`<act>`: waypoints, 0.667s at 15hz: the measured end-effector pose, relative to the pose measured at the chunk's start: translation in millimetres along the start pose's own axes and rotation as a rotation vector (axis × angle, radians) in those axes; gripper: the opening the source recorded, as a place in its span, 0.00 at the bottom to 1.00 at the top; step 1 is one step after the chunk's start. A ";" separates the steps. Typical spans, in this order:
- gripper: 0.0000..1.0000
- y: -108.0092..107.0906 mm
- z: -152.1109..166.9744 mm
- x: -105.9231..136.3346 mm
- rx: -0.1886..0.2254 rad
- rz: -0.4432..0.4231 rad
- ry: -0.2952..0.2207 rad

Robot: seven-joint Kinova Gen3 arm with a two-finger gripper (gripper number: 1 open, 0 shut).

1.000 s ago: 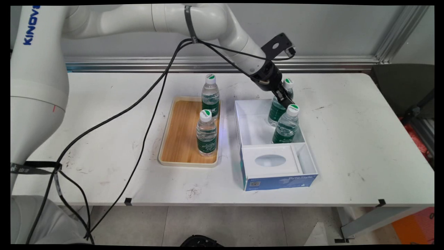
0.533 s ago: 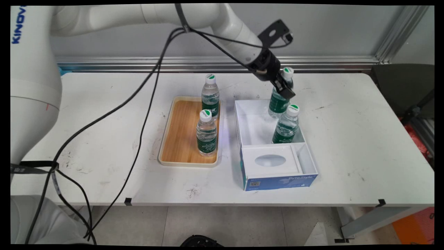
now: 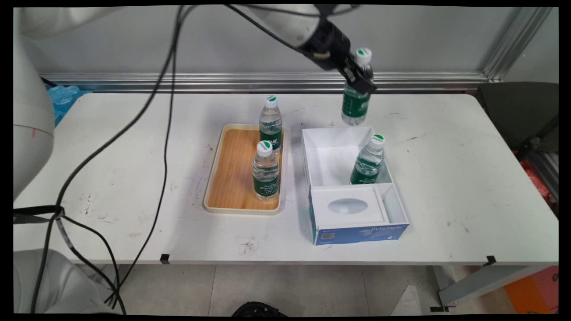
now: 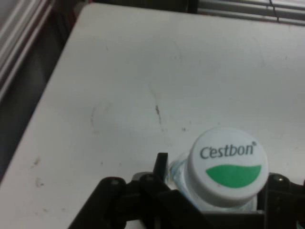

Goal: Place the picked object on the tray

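A black two-finger gripper is clamped on the neck of a water bottle, holding it upright in the air above the far edge of a white box. The bottle has a green label and a white cap lettered Cestbon, which fills the lower part of the hand view between the jaws. Inside the box, by its right wall, stands a second bottle. Left of the box lies a wooden tray carrying two more bottles, a near one and a far one. Everything rests on a white table.
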 end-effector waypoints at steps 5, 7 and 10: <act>0.00 -2.0 -60.4 9.0 0.028 -0.008 0.052; 0.00 -2.9 -89.4 10.5 0.046 -0.013 0.068; 0.00 -3.3 -118.4 8.1 0.062 -0.016 0.070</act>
